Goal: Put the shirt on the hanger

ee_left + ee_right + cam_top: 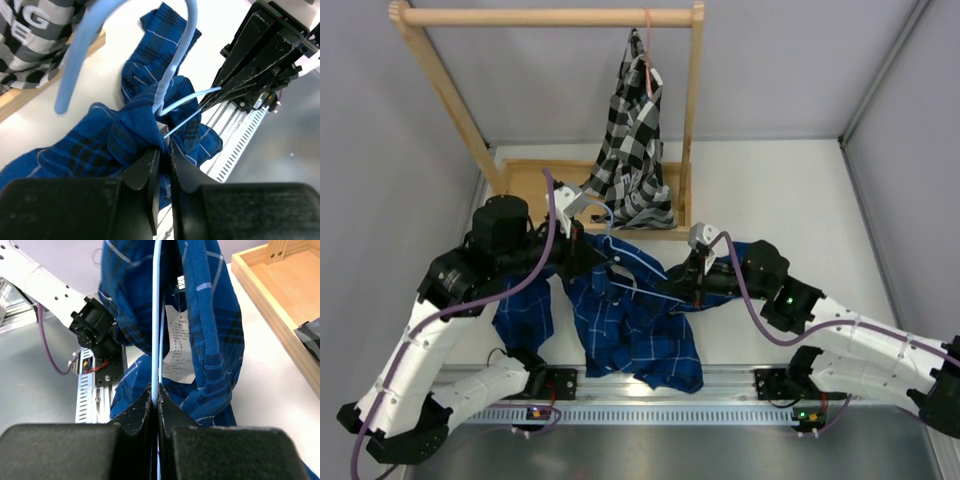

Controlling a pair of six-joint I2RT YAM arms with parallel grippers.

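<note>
Dark blue plaid shirt (632,335) crumpled around thin light-blue wire hanger (157,315), left gripper (163,156) pinching cloth, right gripper (155,391) clamping wire.

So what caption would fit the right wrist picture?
Right gripper pinching the thin light-blue wire hanger, the dark blue plaid shirt draped around it.

Checked shirt (35,25) shows large "G" and "E"; white label (179,340) print unreadable.

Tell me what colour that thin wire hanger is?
Light blue; the hanger shows best in the left wrist view.
</note>
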